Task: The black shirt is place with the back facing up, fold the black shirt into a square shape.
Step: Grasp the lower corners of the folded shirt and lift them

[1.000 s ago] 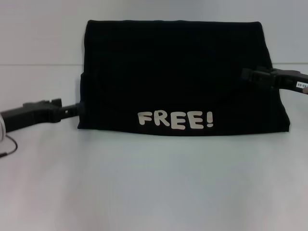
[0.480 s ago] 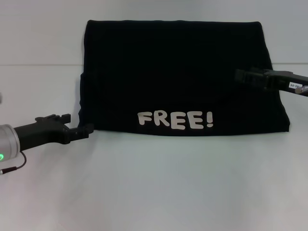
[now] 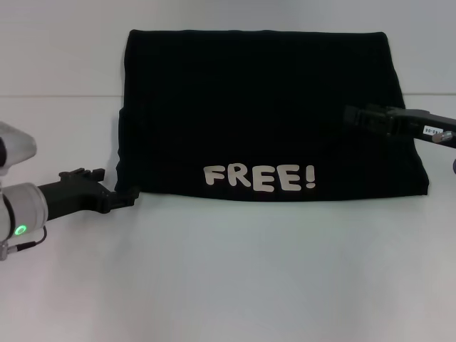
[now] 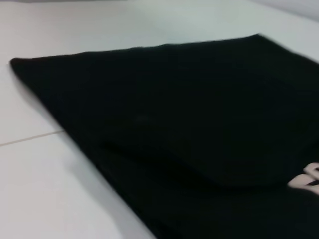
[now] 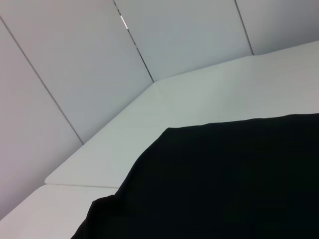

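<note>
At about 8 o'clock in the head view, the left gripper (image 3: 128,197) sits low on the white table (image 3: 235,278), its tip touching the near left corner of the black shirt (image 3: 263,114); whether its jaws grip cloth cannot be told. The shirt lies folded at centre, cream "FREE!" lettering (image 3: 259,177) along its near edge. At 3 o'clock, the right gripper (image 3: 354,116) reaches over the shirt's right side, jaw state unclear.

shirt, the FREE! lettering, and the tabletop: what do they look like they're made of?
Black shirt: soft matte woven or knit cloth; it lies in limp layered folds with no shine.
FREE! lettering: pale cream, flat, probably a print or heat transfer; which one I cannot tell.
Table: smooth white hard surface, likely laminate or painted board, with a faint seam line across it.
</note>
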